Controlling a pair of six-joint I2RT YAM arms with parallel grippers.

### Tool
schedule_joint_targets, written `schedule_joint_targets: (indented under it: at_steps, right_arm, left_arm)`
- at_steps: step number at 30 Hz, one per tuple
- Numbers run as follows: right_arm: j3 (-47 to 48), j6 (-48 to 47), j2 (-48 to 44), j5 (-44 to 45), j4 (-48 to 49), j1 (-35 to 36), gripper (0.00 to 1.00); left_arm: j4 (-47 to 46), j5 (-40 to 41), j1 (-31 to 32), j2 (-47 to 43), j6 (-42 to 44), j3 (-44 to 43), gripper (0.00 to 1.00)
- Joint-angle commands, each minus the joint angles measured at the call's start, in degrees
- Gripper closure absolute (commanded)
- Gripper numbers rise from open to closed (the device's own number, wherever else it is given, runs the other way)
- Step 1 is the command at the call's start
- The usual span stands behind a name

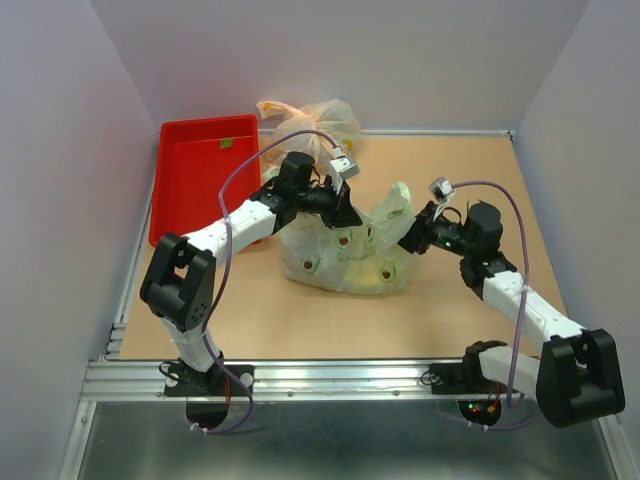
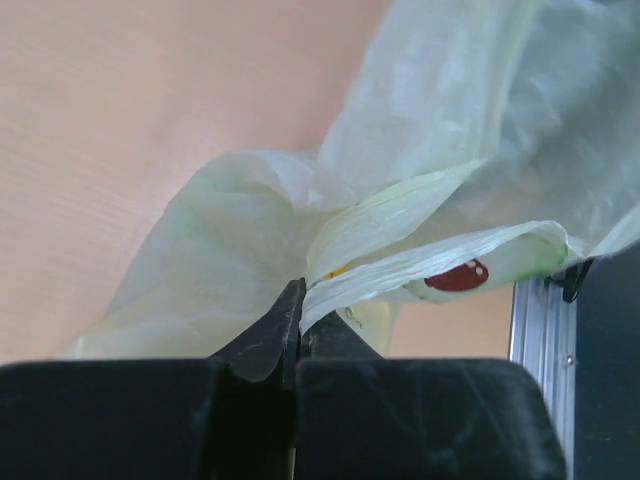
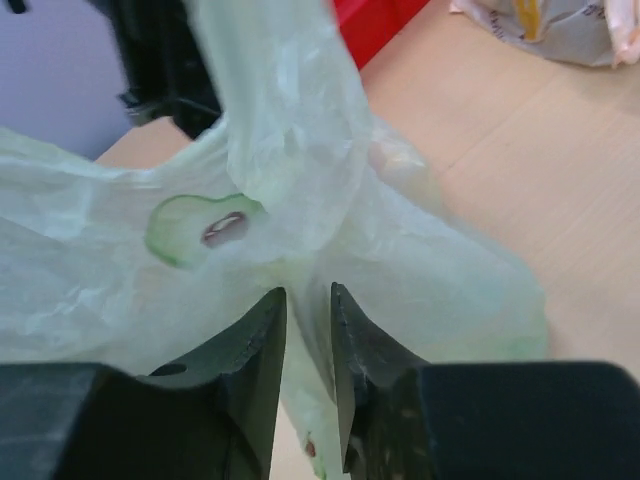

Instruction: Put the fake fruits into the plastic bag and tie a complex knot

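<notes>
**knotnerd:** Where's everything sitting right now?

**yam_pilot:** The pale-green plastic bag is slumped mid-counter. Its long side runs left to right, and it's parked right between my two arms. It looks plump, so I reckon the fruits are inside, but I can't pick any out through the film.

**knotnerd:** And the pincers?

**yam_pilot:** Up at the bag's top middle, my left pincer is clamped tight on a twisted handle strip. That strip runs on from the tips toward the right arm's side. Over at the bag's right shoulder, my right pincer has its jaws down to a narrow slot with film bunched in it. I can't tell if it's really biting or just straddling.

**knotnerd:** So which one leads?

**yam_pilot:** My guess is both are about equally near the bag's mouth, with loose film standing up between them. The knot turns on crossing that strip over toward the right side, so I'd want the right's hold sure first.
</notes>
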State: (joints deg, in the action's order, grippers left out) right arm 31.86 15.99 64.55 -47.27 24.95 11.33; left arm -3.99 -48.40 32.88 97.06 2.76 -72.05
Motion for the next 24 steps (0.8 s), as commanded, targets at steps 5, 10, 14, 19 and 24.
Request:
schedule_joint_targets:
  at_steps: [5, 10, 14, 19, 24]
  right_arm:
    - [-1.62, -17.81, -8.03, -5.82, -9.92, 0.09, 0.25]
    - [-1.36, -27.66, -7.44, -6.96, -9.92, 0.09, 0.15]
    - [0.05, -25.76, -0.67, -6.27, -1.09, 0.01, 0.14]
    - [3.03, -17.32, 6.71, -7.57, 10.54, 0.09, 0.00]
    - [5.49, -7.48, 11.20, -9.43, 19.87, 0.53, 0.00]
  left_arm:
    - [-8.05, -6.17, -0.72, 3.66, -8.74, -1.95, 1.00]
    - [-8.23, -9.51, -0.54, 4.81, -9.18, -2.30, 1.00]
    - [-8.49, -10.57, 0.16, 4.55, -8.57, -1.78, 1.00]
    - [-8.32, -10.22, 1.13, 4.81, -7.86, -1.25, 1.00]
    - [-7.70, -8.47, 2.01, 5.95, -8.21, -2.04, 1.00]
